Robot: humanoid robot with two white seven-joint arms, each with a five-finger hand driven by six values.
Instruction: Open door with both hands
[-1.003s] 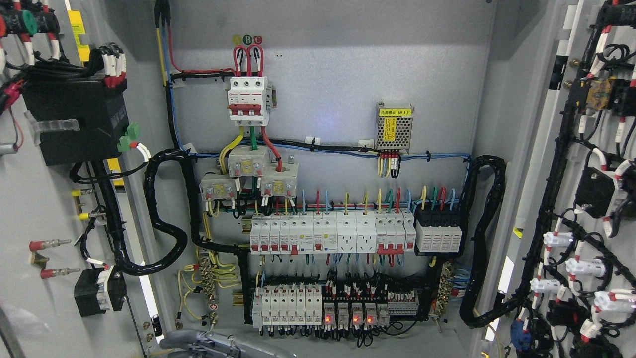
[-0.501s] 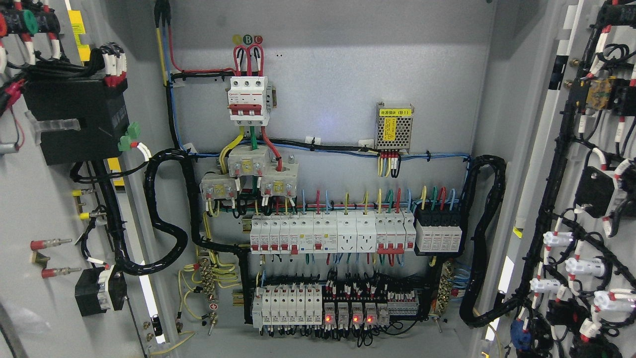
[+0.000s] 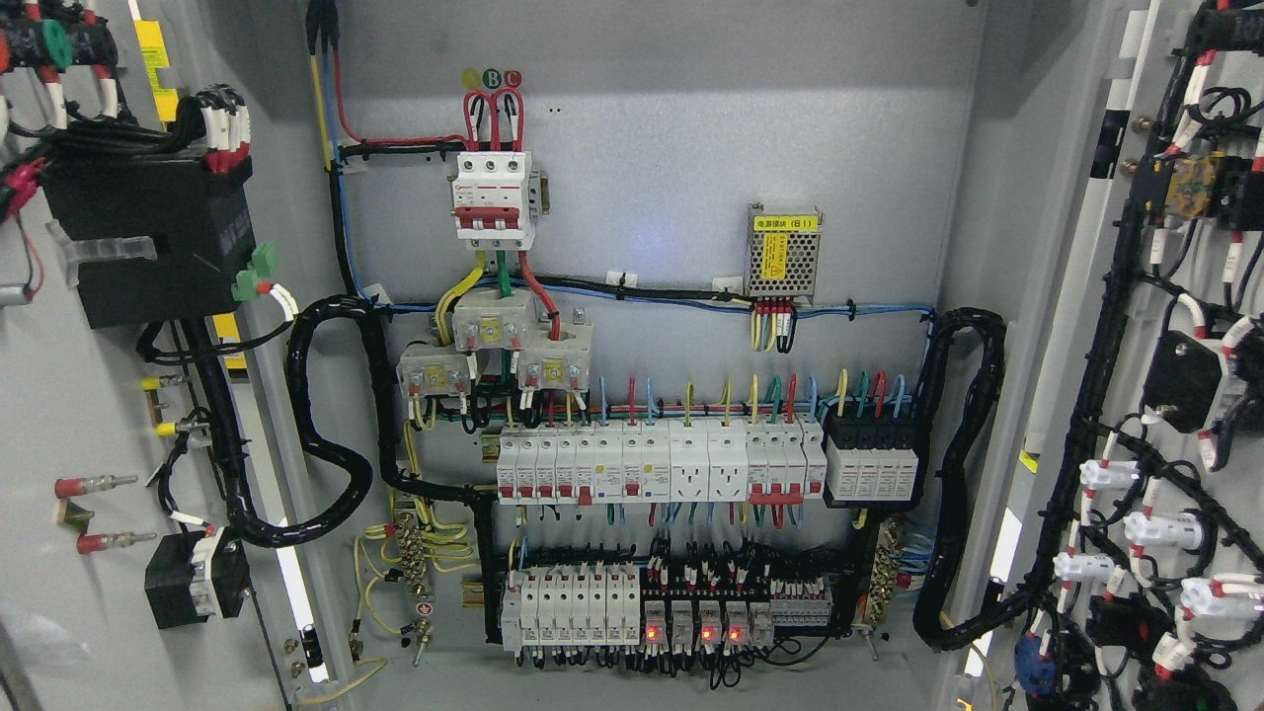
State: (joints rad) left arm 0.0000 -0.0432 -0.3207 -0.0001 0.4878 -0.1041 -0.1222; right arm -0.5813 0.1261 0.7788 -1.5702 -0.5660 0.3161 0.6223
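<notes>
Standing open, both cabinet doors (image 3: 89, 395).

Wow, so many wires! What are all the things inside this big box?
Left door: one, grey, swung open at the left, with black boxes and wires on it.
Right door: one, grey, swung open at the right, with black cables and white plugs.
Back panel: one, grey, in the middle.
Main breaker: one, white with red, upper middle.
Power supply: one, silver with a yellow label, right of the breaker.
Upper breaker row: one row, white with red, centre.
Lower breaker row: one row, white, bottom.
Red lights: three, glowing, bottom middle.
Black hoses: two thick loops, one at each side of the panel.
Robot hands: none in view.
</notes>
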